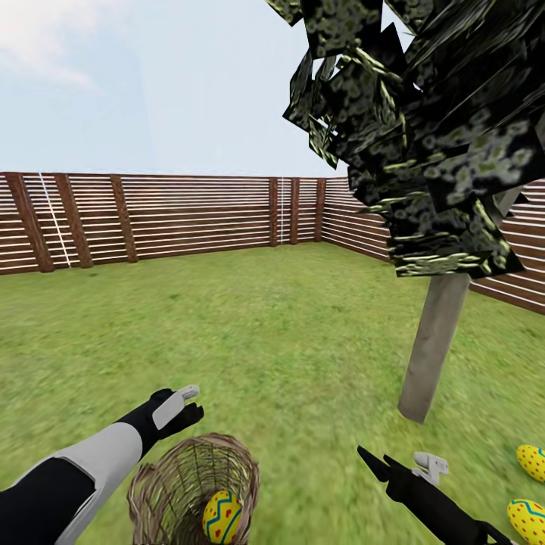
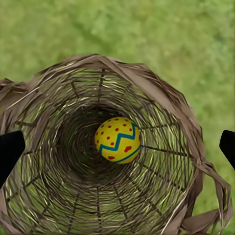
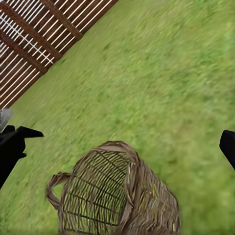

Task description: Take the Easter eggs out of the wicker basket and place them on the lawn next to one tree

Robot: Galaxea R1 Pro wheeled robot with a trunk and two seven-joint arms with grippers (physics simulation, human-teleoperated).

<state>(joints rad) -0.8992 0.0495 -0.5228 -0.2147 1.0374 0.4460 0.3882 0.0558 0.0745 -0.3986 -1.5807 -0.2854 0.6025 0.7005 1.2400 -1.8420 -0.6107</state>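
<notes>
While the left gripper (image 2: 117, 147) is held wide open and empty directly above the wicker basket (image 1: 193, 484), one Easter egg (image 1: 222, 516) is seen inside it. Right of the basket, the right gripper (image 3: 117, 142) is spread open, holding nothing. Beyond, two eggs (image 1: 531, 462) are noted on the lawn (image 1: 288, 341) near the tree (image 1: 435, 341); the fence (image 1: 189, 216) is seen farthest off.

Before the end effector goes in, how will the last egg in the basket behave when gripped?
The Easter egg looks smooth and rounded, so it may slip between fingers. Lying loose on the curved bottom of the wicker basket, it probably rolls if nudged.
</notes>
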